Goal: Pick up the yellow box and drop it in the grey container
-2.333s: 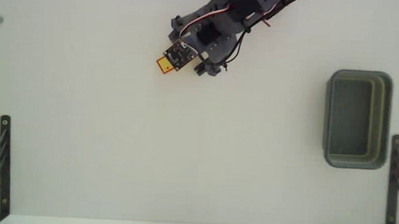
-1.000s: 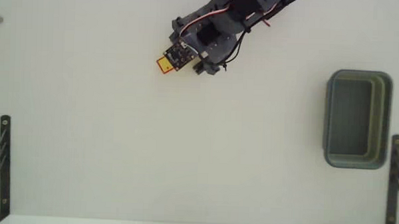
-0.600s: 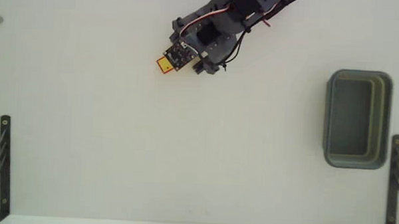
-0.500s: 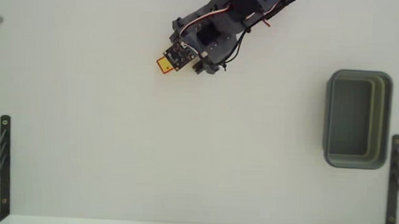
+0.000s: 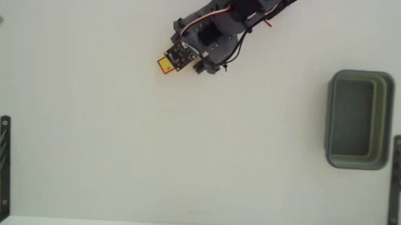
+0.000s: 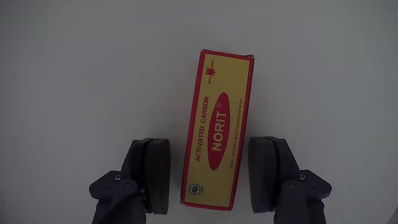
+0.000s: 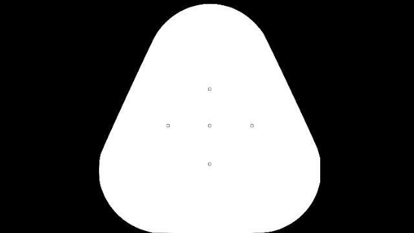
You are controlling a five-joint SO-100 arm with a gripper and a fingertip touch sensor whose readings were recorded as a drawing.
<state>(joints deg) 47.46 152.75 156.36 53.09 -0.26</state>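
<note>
The yellow box [image 6: 217,130] reads "ACTIVATED CARBON" along its yellow face and "NORIT" in yellow letters inside a red oval; a small red mark sits near its far end and a tiny round emblem near its close end, both too small to read. Only the wrist view shows this writing. There the pincer [image 6: 211,174] is open, its two dark fingers [image 6: 152,174] flanking the close end of the box with a narrow gap on each side, the box lying flat on the white desk [image 6: 74,74].

The fixed view shows only the yellow tip of the box [image 5: 165,64] poking out from under the arm, near the desk's top edge, left of centre. It alone shows the grey container [image 5: 359,119], well apart at the right edge. Against the earlier frames, nothing has visibly shifted.
</note>
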